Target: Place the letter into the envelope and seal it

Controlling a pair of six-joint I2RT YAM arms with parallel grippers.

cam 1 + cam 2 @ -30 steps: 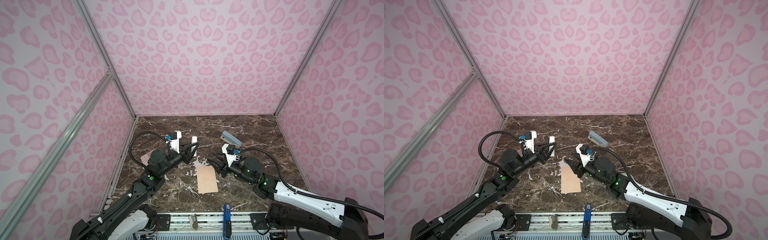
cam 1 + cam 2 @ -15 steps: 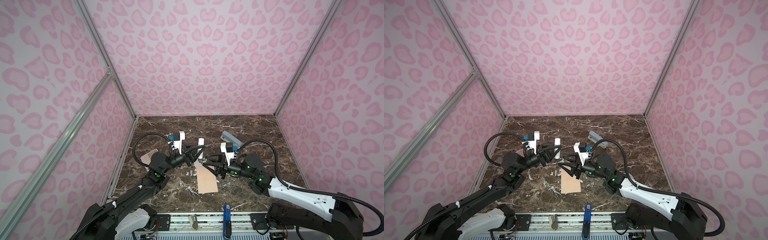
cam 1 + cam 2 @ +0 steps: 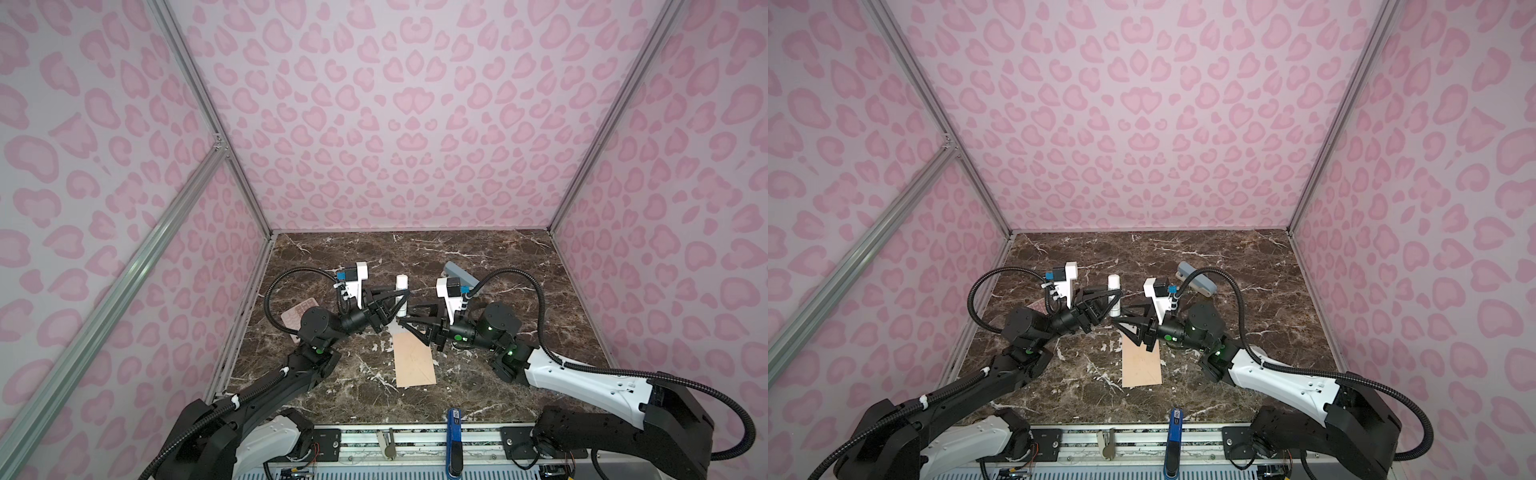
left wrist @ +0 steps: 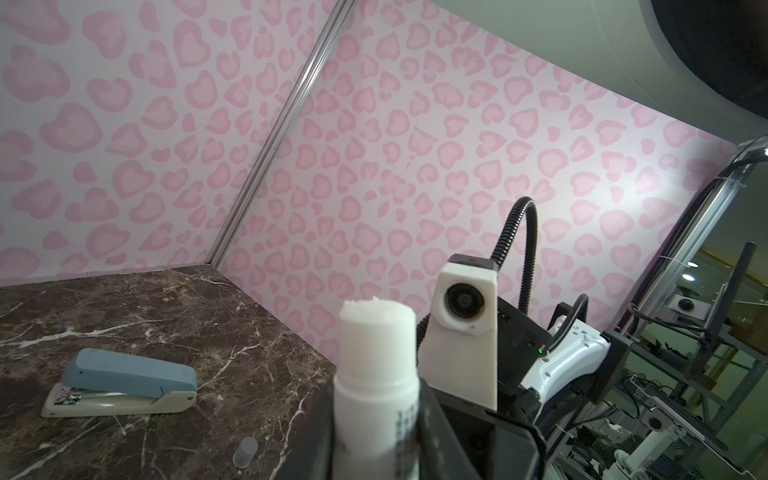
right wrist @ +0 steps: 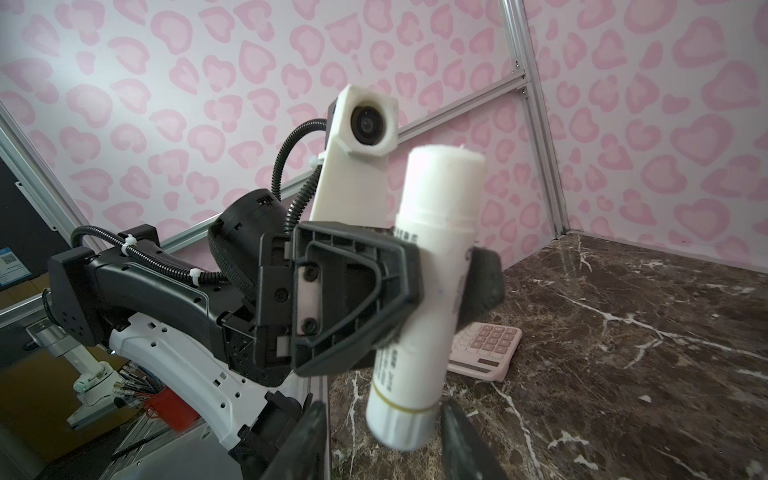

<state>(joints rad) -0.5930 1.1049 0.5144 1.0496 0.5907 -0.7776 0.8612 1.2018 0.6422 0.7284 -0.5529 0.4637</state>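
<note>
A white glue stick (image 5: 428,291) stood uncapped and slightly tilted, raised above the brown marble tabletop (image 3: 498,266). A small translucent cap (image 4: 245,452) lay on the tabletop near a blue-and-cream stapler (image 4: 120,386). A pink calculator (image 5: 486,345) lay flat on the opposite side. Pink heart-patterned walls (image 3: 415,124) enclosed everything.

Black arms (image 3: 266,388), white shells (image 3: 590,382), ribbed cables (image 5: 164,262), white camera mounts (image 5: 353,183); left hand (image 5: 440,286) black, apparently plastic.

Even bright overhead light, soft shadows, wide-angle edge bending, near objects blurred in wrist views
</note>
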